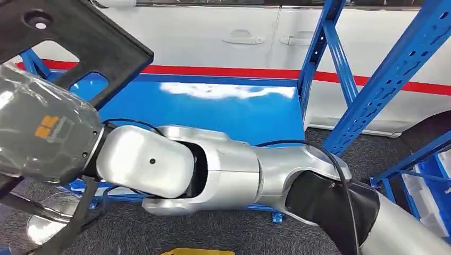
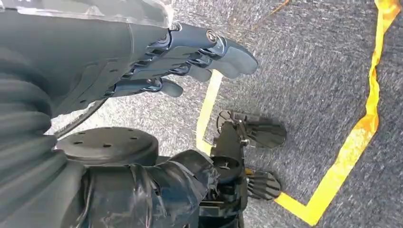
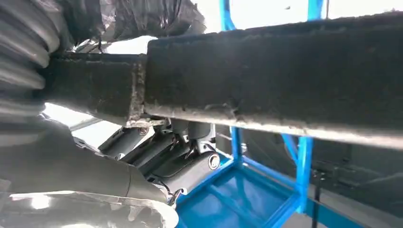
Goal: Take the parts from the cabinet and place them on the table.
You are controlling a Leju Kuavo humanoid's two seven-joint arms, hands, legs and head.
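Note:
A large black plastic part (image 1: 80,37) with cut-out openings stands at the top left of the head view, above the blue cabinet shelf (image 1: 228,111). My right arm (image 1: 213,170) reaches across from the lower right to it, its plastic-wrapped wrist (image 1: 48,133) against the part. In the right wrist view my right hand (image 3: 157,156) grips the part's thick black bar (image 3: 266,80), with the fingers (image 3: 190,171) curled under it. My left hand (image 2: 190,57) hangs over the grey carpet, fingers stretched out, holding nothing.
Blue rack uprights (image 1: 383,79) stand at the right of the shelf, with a white car body (image 1: 213,37) with a red stripe behind. A pale bin (image 1: 431,186) sits in the rack at far right. Yellow tape (image 2: 361,133) marks the carpet.

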